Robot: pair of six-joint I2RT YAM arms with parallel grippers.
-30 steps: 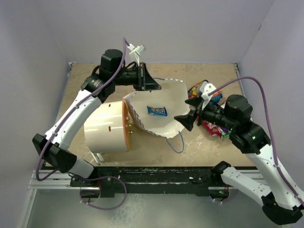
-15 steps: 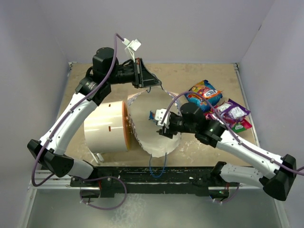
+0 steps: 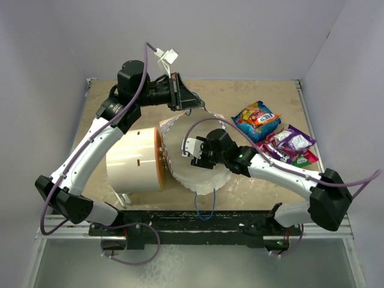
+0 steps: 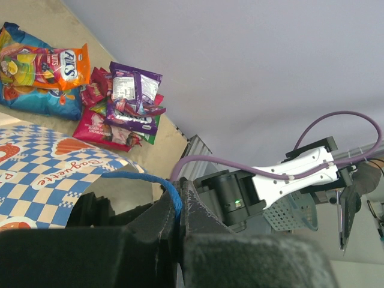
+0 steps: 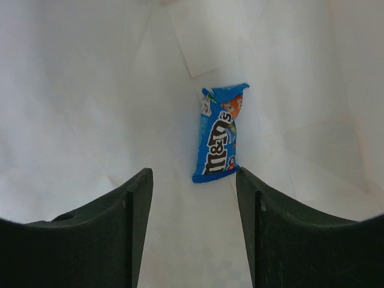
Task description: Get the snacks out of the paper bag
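One blue packet with an orange corner is seen lying flat on the white bottom of the paper bag, deep inside it. The bag is stood upright on the table, with its mouth turned up and toward the arms, and its checkered outside is shown in the left wrist view.

The right gripper is reached into the mouth of the bag. Its jaws are partly open with nothing between them, and the lower end of the blue packet is seen just beyond the fingertips, in line with the gap. No contact with the packet can be made out.

The left gripper is held at the far rim of the bag. Its jaws are pressed together on the blue cord handle, which is pinched between them.

Several snacks are already out of the bag, piled on its right side and well apart from it. A blue-and-orange packet and a purple packet are told apart there, with red and pink ones beneath. A white cylinder is laid against the left side of the bag.
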